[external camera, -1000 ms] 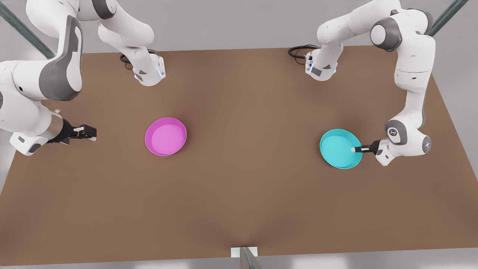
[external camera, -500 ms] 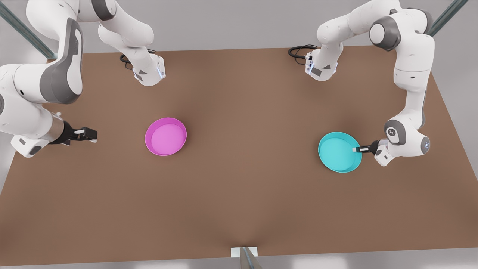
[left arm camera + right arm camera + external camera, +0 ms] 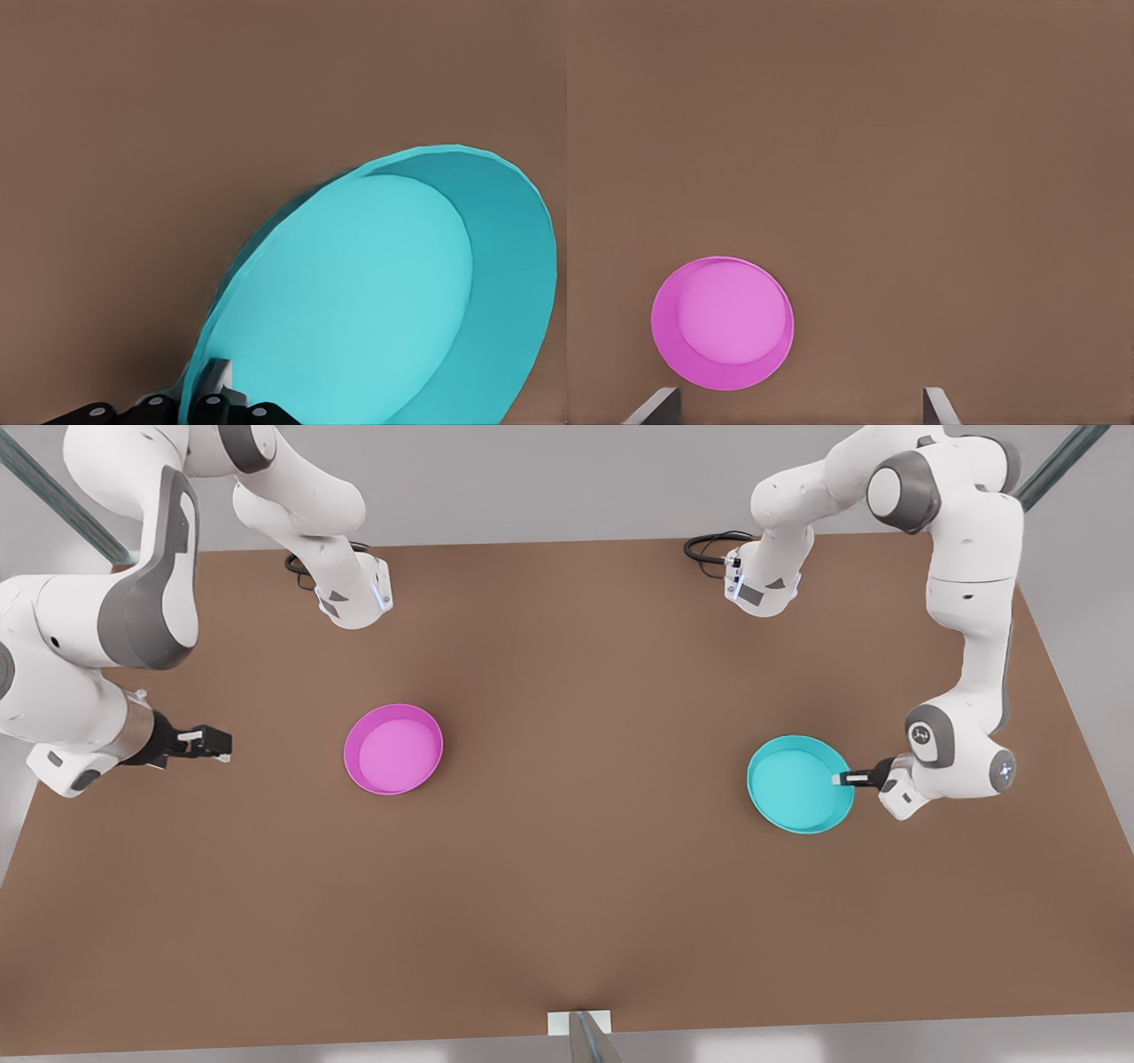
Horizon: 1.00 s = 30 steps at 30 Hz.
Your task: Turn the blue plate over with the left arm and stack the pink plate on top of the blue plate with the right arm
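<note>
The blue plate [image 3: 797, 784] is at the front view's right, its open side up and slightly tilted. My left gripper [image 3: 840, 779] is shut on its rim on the side toward the front view's right. In the left wrist view the blue plate [image 3: 372, 301] stands tilted above the table, with the left gripper [image 3: 199, 390] pinching its rim. The pink plate [image 3: 393, 748] lies flat on the table, open side up, left of centre. My right gripper [image 3: 213, 742] hovers open well to the pink plate's left in the front view. The right wrist view has the pink plate [image 3: 722, 323] ahead of the open right gripper [image 3: 799, 412].
The brown table [image 3: 567, 886] is bare between the two plates. Both arm bases [image 3: 354, 598] [image 3: 762, 589] stand at the back edge with black cable loops. A small white bracket [image 3: 580, 1026] sits at the front edge.
The left gripper has carried the blue plate a little toward the front view's left, tilting it. The right gripper has barely moved, and the pink plate has stayed put.
</note>
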### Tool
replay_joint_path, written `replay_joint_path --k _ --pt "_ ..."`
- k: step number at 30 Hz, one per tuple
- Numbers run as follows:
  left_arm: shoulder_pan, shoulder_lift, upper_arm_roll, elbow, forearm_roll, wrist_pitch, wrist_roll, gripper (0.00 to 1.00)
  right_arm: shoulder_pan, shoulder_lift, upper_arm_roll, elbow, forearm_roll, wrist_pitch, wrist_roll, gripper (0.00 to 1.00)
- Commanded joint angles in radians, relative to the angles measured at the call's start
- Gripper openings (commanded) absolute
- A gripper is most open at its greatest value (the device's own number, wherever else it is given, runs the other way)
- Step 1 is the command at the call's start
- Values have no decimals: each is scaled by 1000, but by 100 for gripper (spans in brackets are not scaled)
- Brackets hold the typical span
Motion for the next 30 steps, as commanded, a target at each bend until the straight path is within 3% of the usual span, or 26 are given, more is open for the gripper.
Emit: replay_joint_path --k 1,18,22,30 --pt "-3 -6 1 -1 -96 -2 0 21 1 0 0 0 0 0 0 100" --pt "-234 -121 13 -15 -79 -102 -167 21 0 0 -1 0 5 0 -2 100" --pt "-314 -179 19 -12 214 -125 -210 21 3 1 -1 0 3 -2 0 100" --pt "-425 -215 21 -8 473 -172 -208 21 4 1 0 0 3 -2 -2 100"
